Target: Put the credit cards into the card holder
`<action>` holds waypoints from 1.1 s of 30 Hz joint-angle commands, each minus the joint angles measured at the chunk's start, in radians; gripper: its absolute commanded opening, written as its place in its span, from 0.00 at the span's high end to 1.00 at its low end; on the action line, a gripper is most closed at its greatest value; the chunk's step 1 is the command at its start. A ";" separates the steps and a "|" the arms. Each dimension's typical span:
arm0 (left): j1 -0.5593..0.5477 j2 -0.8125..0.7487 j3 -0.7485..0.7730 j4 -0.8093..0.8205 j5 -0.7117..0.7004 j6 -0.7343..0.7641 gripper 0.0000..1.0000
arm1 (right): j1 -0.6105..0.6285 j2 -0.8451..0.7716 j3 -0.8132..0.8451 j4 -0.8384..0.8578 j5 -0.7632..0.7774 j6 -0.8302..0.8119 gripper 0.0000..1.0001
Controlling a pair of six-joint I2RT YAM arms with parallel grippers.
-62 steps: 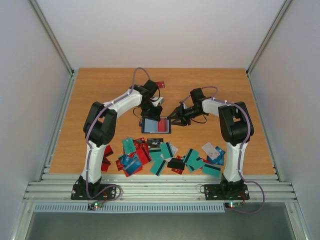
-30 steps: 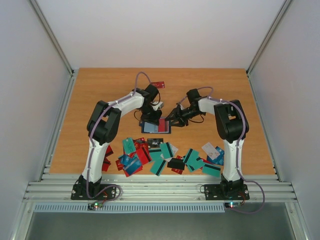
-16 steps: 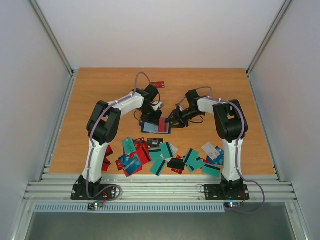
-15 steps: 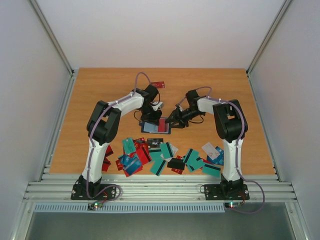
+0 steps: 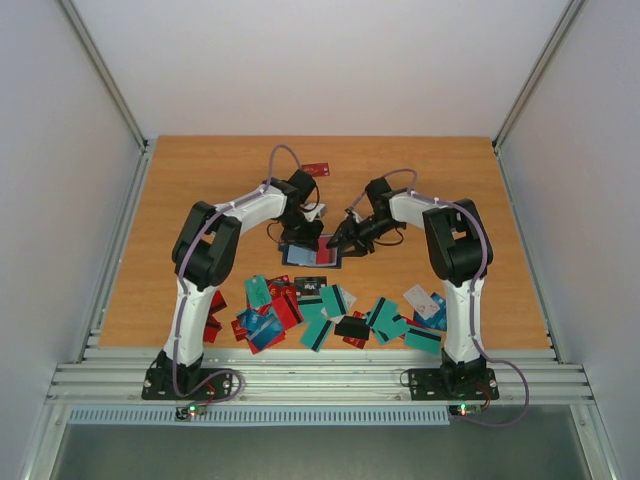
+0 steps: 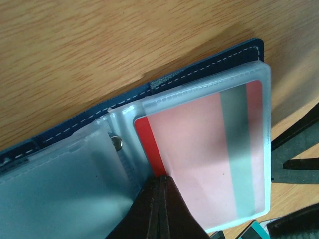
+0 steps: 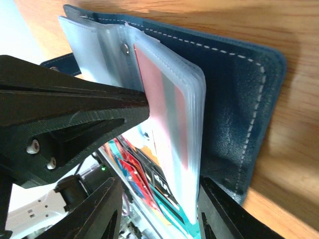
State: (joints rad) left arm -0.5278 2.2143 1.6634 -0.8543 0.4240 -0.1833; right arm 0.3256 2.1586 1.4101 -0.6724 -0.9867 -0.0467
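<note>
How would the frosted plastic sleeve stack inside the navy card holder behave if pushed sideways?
Probably floppy: the frosted plastic sleeves stand fanned off the navy stitched card holder cover, hinged at one riveted edge. Likely slick, given their smooth surface. The red striped card inside should stiffen that one sleeve.

A wooden worktop (image 5: 450,170) is sitting between plain white walls (image 5: 320,60). Metal posts (image 5: 103,68) are rising from its far corners, and ribbed metal rails (image 5: 320,378) are running along its near edge.

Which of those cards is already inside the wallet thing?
The red card with the dark stripe, tucked in a clear sleeve of the card holder; the other cards lie loose on the table.
</note>
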 commanded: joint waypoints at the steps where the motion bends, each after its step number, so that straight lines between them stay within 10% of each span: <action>1: -0.011 0.016 -0.040 0.018 -0.010 -0.001 1.00 | 0.006 -0.040 0.031 -0.078 0.073 -0.057 0.58; 33: -0.010 0.008 -0.057 0.031 0.005 0.010 1.00 | 0.028 -0.060 0.070 -0.085 0.115 -0.036 0.57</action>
State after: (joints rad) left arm -0.5278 2.1983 1.6341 -0.8211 0.4271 -0.1837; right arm 0.3424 2.1452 1.4540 -0.7456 -0.8829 -0.0765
